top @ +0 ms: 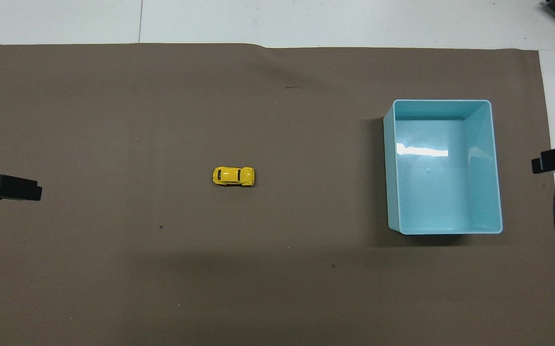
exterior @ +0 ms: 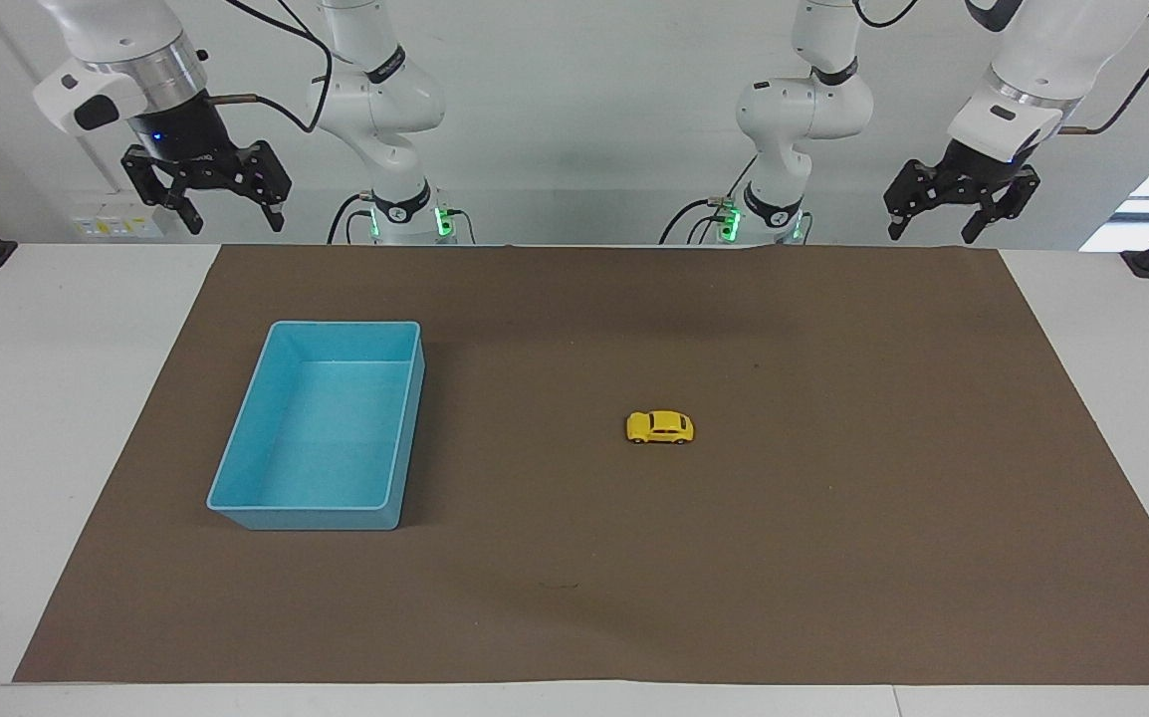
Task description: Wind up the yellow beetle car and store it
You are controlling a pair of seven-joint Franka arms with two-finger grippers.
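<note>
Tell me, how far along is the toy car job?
Nothing looks done yet. The yellow beetle car sits untouched on the brown mat, and the blue bin is empty. The left pincer and right pincer hang open, raised. Winding and storing remain.

Yellow beetle car (exterior: 660, 427) (top: 233, 176): a tiny, glossy, bright yellow toy with a rounded beetle-shaped body, dark windows and small black wheels. It stands upright on all its wheels (long axis parallel to the tabletop's long edges), alone on the brown mat (exterior: 833, 498) near the tabletop's centre, well clear of every edge and corner.
</note>
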